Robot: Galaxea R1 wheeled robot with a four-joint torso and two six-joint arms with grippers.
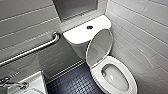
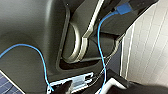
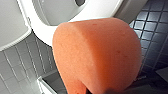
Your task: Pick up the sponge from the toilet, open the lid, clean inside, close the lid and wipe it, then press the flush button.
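The white toilet [image 1: 82,35] stands against the tiled back wall, with its round flush button [image 1: 89,27] on the tank top. The lid [image 1: 98,46] is raised and leans back against the tank. Below it the seat and the bowl [image 1: 115,76] lie uncovered. The orange sponge [image 3: 97,55] looms large in the right wrist view, held in my shut right gripper just beside the white seat rim [image 3: 75,15], over dark floor tiles. My left gripper is open and holds nothing that I can see; its wrist view looks onto my own dark body and a blue cable [image 2: 100,50].
A steel grab bar [image 1: 32,50] runs along the left wall. A small white sink [image 1: 35,82] with a chrome tap [image 1: 10,83] sits at the lower left. Dark tiled floor [image 1: 72,82] lies between sink and toilet. A white tiled wall [image 1: 145,30] closes the right side.
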